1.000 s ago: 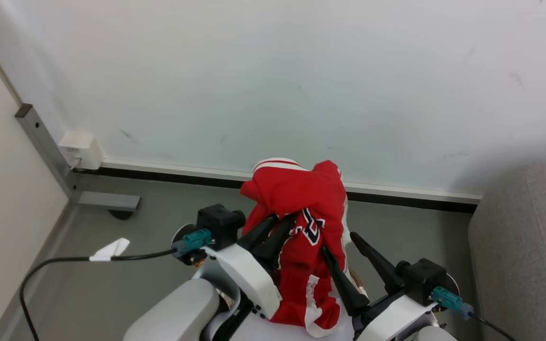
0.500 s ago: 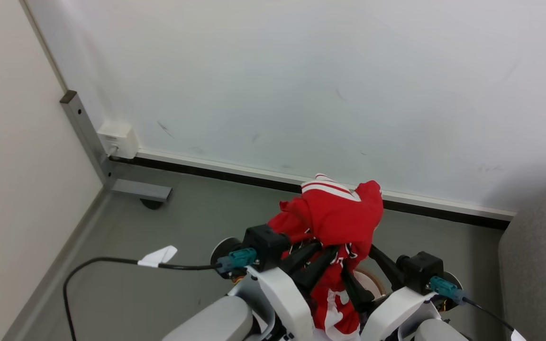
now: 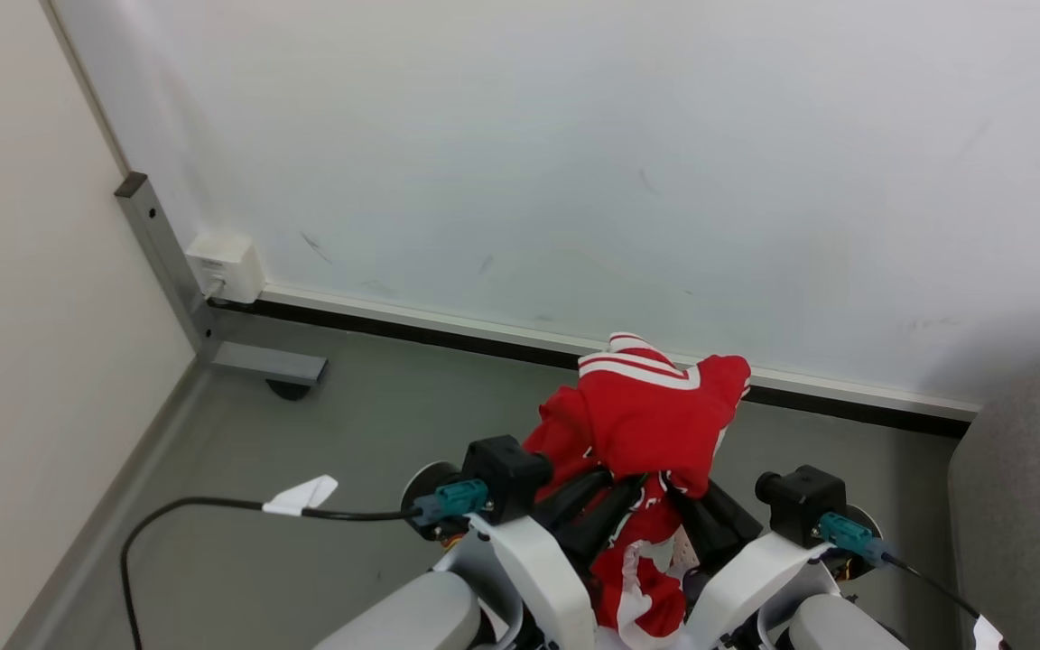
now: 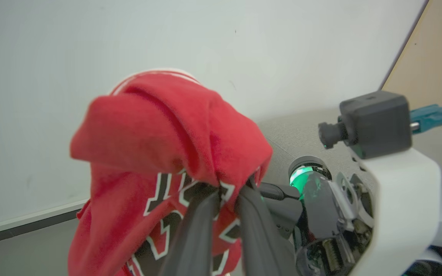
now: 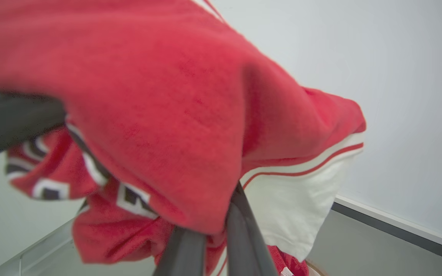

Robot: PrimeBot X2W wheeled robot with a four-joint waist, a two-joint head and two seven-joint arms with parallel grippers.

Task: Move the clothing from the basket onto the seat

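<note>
Head view: clothing (image 3: 646, 420) is held aloft at two points, bunched, so it can be carried to the seat (image 3: 1030, 515).
Left gripper (image 4: 226, 195): jaws clamped on clothing.
Right gripper (image 5: 221, 230): jaws clamped on clothing.

Jersey (image 3: 642, 420): red, with white panels and stripes; dark lettering edged in white. Seat (image 3: 1026, 524): grey. Floor (image 3: 348, 451): dull grey-green. Wall (image 3: 574, 135): off-white, faint dark scuffs. Skirting (image 3: 412, 321): white over black. Left tool (image 3: 610, 487) and right tool (image 3: 687, 501): black fingers, white bodies. Cable (image 3: 213, 502): black, with a white tag (image 3: 303, 494).
</note>
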